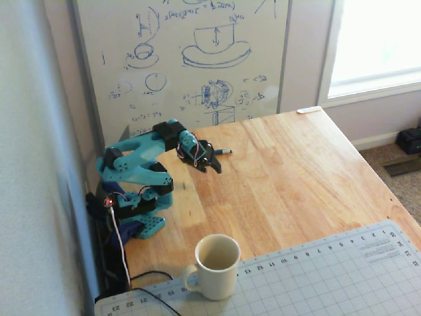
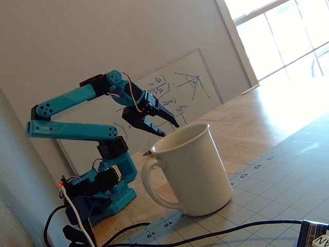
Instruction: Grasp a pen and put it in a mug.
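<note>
The dark pen [image 1: 223, 151] lies on the wooden table at the back, its lighter end pointing right. In the low fixed view only a dark tip of the pen [image 2: 149, 153] shows, just behind the mug's rim. My gripper [image 1: 214, 164] is open and empty, held above the table next to the pen's left end. In the low fixed view the gripper [image 2: 170, 129] hangs in the air with its jaws apart. The cream-white mug [image 1: 216, 266] stands upright and empty at the front, handle to the left; it fills the foreground of the low fixed view [image 2: 193, 170].
A light grey cutting mat [image 1: 329, 276] covers the front of the wooden table [image 1: 289, 171]. A whiteboard [image 1: 184, 52] leans on the wall behind the arm. The teal arm base [image 1: 135, 210] and its cables [image 1: 122, 253] sit at the left edge.
</note>
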You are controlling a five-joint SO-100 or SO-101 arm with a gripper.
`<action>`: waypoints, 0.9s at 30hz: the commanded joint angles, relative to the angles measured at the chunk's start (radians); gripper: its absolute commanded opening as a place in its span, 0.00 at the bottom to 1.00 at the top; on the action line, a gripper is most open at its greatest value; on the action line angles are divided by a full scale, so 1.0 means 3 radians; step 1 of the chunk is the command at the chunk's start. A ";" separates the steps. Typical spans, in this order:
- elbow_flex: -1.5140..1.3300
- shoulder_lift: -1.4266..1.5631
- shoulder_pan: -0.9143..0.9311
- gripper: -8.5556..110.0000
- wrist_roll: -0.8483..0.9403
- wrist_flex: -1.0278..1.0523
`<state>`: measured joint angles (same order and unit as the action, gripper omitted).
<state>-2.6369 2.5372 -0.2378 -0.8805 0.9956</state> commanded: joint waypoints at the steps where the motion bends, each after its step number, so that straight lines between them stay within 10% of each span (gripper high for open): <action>1: 0.0603 -0.0624 -0.0169 0.26 -0.1135 -0.0317; 15: 0.1687 -0.2224 -0.0736 0.30 -0.4045 -0.1018; 27: 0.2408 -0.3293 -0.1176 0.31 -0.4617 -0.1197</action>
<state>-2.0249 1.5831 -0.5614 -2.2488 0.6642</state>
